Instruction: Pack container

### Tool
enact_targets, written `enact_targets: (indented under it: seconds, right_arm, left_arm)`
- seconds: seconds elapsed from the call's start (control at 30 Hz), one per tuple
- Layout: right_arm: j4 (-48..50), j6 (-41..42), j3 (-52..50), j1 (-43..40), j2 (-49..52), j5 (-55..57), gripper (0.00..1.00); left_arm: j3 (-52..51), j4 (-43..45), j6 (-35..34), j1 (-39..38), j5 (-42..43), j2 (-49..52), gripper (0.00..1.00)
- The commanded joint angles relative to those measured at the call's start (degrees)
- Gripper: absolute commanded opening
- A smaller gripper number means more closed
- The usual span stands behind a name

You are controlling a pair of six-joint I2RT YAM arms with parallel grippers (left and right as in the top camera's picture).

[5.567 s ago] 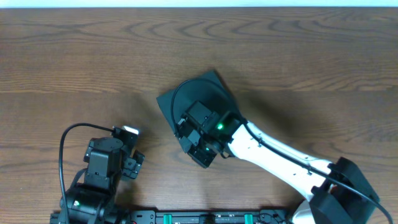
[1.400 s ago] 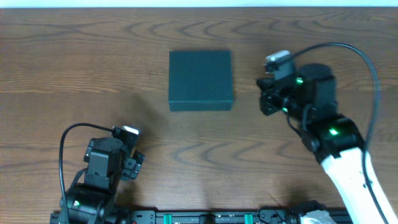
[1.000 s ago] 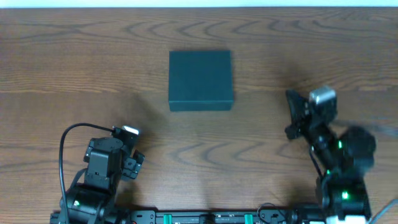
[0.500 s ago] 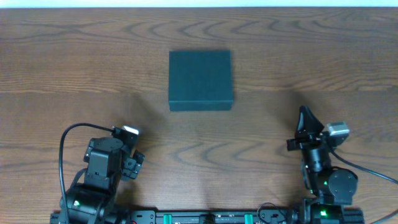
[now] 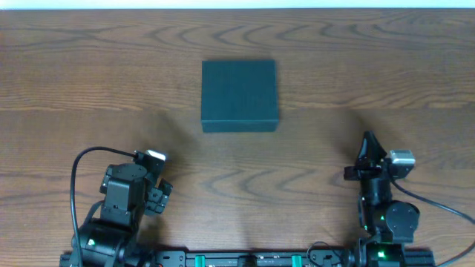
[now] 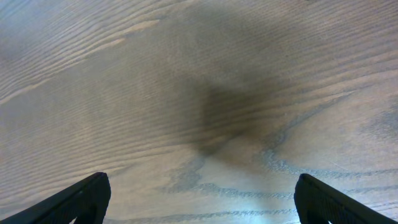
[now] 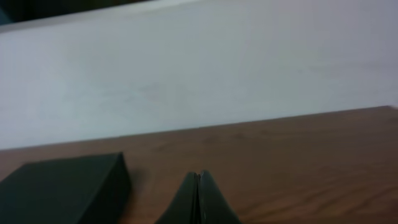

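Overhead view of a wooden table [image 5: 386, 67] with brown grain. The container [image 5: 239, 95], a square, shallow, dark teal box, sits flat on the table in the upper middle of the frame. Its lid is down and its edges run square to the frame. Neither arm touches it.

The left arm [image 5: 122, 196] is folded in the lower left corner of the overhead frame, well apart from the container, with a black cable [image 5: 74, 185] looping beside it. In the left wrist view, the left end effector [image 6: 199, 199] is released: its two black fingertips [image 6: 81, 199] show only at the lower left and lower right corners, spread wide, with bare wood grain and a soft dark shadow between them. It grasps nothing.

The right arm [image 5: 386, 215] stands at the lower right of the overhead frame, below and to the right of the container. The right end effector [image 5: 367, 144] points toward the top of the frame and is clenched, its two fingers pressed together into one thin dark wedge with nothing between them. In the right wrist view, that wedge rises from the bottom middle. The container appears at the lower left as a dark low block resting on the table, and a pale wall [image 7: 199, 74] fills the upper half.
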Motion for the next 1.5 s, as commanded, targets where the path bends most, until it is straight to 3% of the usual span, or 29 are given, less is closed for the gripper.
enact_targets:
  seconds: [0.0, 0.57, 0.7, 0.9, 1.1, 1.13, 1.17, 1.23, 1.47]
  right_arm:
    - [-0.3, -0.5, -0.1, -0.6, -1.8, 4.8, 0.02]
    - [-10.8, -0.5, -0.1, -0.5, -10.2, 6.3, 0.06]
    - [-16.6, -8.5, -0.1, -0.5, -14.7, 8.5, 0.05]
    - [-20.4, -21.1, -0.1, -0.5, -14.8, -10.2, 0.05]
    - [-23.5, -22.2, -0.1, -0.5, -14.8, -9.0, 0.06]
    - [-23.6, -21.8, -0.1, -0.5, -14.8, -9.1, 0.09]
    - [-23.6, -21.3, -0.1, -0.5, -14.8, -9.0, 0.18]
    - [-23.6, -20.8, -0.1, -0.5, -14.8, -9.0, 0.99]
    - [-23.6, -20.8, -0.1, -0.5, -14.8, -9.3, 0.99]
  left_arm:
    - [0.0, -0.1, 0.6, 0.4, -0.8, -0.2, 0.95]
    - [0.0, 0.0, 0.6, 0.4, -0.8, -0.2, 0.95]
    - [0.0, -0.1, 0.6, 0.4, -0.8, -0.2, 0.95]
    - [0.0, 0.0, 0.6, 0.4, -0.8, -0.2, 0.95]
    - [0.0, 0.0, 0.6, 0.4, -0.8, -0.2, 0.95]
    - [0.0, 0.0, 0.6, 0.4, -0.8, -0.2, 0.95]
    - [0.0, 0.0, 0.6, 0.4, -0.8, -0.2, 0.95]
    - [0.0, 0.0, 0.6, 0.4, -0.8, -0.2, 0.95]
    - [0.0, 0.0, 0.6, 0.4, -0.8, -0.2, 0.95]
